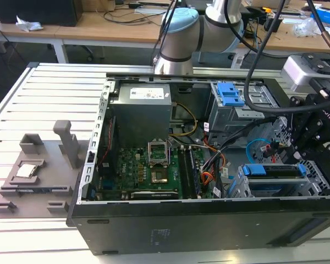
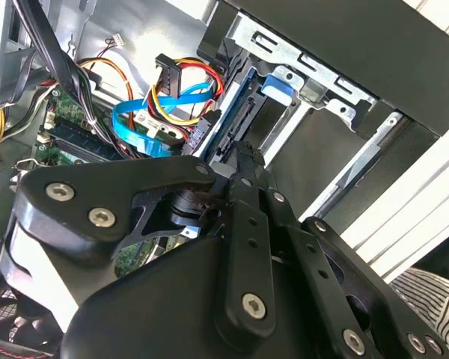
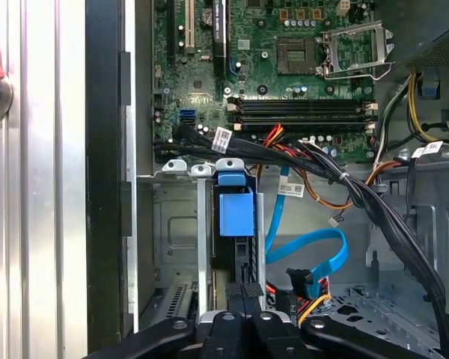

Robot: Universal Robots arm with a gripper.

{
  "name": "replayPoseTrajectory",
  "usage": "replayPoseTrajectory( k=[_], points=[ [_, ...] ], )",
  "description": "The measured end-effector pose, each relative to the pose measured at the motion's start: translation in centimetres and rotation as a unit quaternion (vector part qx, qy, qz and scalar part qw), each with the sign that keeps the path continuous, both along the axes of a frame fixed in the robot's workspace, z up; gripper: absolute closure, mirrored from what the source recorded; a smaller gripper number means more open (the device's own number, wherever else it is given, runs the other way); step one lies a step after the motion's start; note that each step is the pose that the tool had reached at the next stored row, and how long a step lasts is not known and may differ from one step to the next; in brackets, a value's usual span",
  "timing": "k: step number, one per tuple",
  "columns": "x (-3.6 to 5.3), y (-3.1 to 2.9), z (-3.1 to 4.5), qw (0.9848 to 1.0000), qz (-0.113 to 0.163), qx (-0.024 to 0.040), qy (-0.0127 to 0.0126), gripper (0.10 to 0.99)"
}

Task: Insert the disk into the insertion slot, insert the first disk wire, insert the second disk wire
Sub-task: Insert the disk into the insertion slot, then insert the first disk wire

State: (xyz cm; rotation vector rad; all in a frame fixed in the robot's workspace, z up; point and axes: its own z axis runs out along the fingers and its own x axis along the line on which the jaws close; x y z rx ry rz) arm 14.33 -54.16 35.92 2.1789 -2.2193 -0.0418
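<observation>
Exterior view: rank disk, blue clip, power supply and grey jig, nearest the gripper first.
1. Disk, right by the gripper.
2. Blue clip, farther back.
3. Power supply, toward the exterior view's left.
4. Grey jig, farthest to the exterior view's left.

Disk [image 1: 275,170] in insertion slot [image 1: 239,190], motherboard [image 1: 146,170] to exterior view's left

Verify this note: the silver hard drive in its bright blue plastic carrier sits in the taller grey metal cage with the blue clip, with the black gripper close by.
Wrong cage. The exterior view shows the disk seated in the low grey perforated insertion slot, not in the taller grey cage. The gripper is indeed close by.
</observation>
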Motion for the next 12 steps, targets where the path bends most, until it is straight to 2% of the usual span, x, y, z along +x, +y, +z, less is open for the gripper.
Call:
replayPoseTrajectory(
  k=[7, 12],
  points=[
    [0.03, 0.00, 0.00, 1.0000, 0.000, 0.0000, 0.0000, 0.980],
    [0.62, 0.00, 0.22, 1.0000, 0.000, 0.0000, 0.0000, 0.980]
  ],
)
